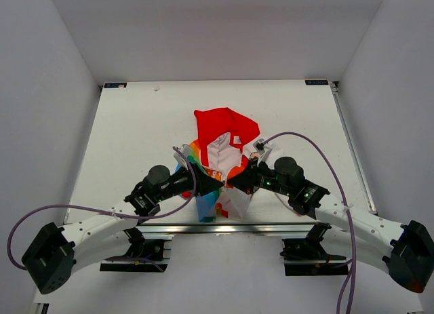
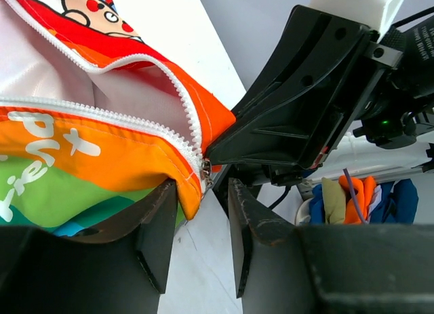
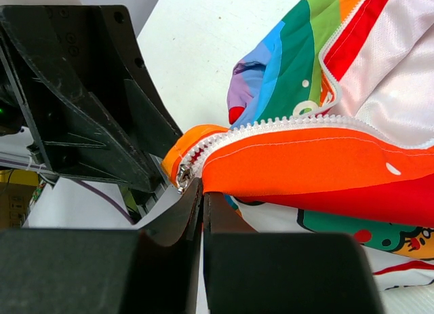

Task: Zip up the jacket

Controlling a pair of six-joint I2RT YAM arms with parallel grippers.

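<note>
The jacket [image 1: 220, 158] lies on the white table, red hood [image 1: 224, 124] at the far end and its front open, showing white lining. Both grippers meet at its near hem, where the zipper slider [image 2: 205, 171] sits at the bottom of the white zipper [image 3: 271, 127]. My left gripper [image 2: 203, 192] is open; the orange hem corner rests on its left finger [image 2: 152, 219], just below the slider. My right gripper [image 3: 202, 186] is shut, pinching the jacket's orange edge right beside the slider [image 3: 182, 173]. In the top view the left gripper [image 1: 217, 185] and right gripper [image 1: 232, 184] nearly touch.
The white table [image 1: 135, 124] has walls on three sides and a metal rail along its near edge [image 1: 224, 227]. Purple cables [image 1: 305, 141] loop over both arms. A tub of coloured cloths [image 2: 352, 199] shows beyond the table in the left wrist view.
</note>
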